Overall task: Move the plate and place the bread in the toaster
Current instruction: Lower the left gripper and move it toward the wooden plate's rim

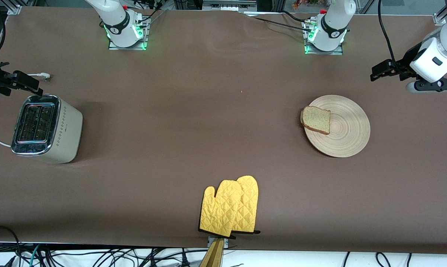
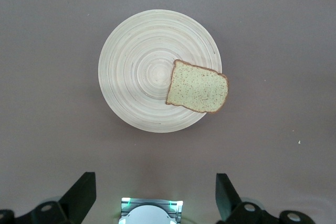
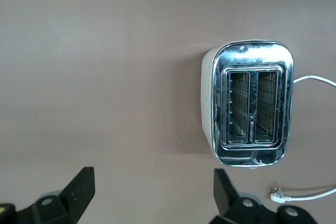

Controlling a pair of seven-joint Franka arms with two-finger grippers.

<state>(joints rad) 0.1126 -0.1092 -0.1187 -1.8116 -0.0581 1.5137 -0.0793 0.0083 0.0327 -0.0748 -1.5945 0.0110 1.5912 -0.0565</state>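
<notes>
Left gripper (image 1: 375, 74) hangs wide open over bare worktop (image 1: 208, 111) at its own end, empty. Near it, bread (image 1: 316, 119) overhangs the plate (image 1: 344, 137) rim, so pinch the opposite rim, slide level. Right gripper (image 1: 38, 90), wide too, waits above the toaster (image 1: 45, 128).

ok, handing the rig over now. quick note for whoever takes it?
Left gripper: open, empty, up over the table at the left arm's end, near the plate.
Right gripper: open, empty, up beside the toaster at the right arm's end.
Bread lies on the plate, overhanging its rim toward the toaster.
Toaster slots empty.
Oven mitts lie nearest the front camera.
Done: nothing.
Left: move plate, put bread in toaster.
</notes>
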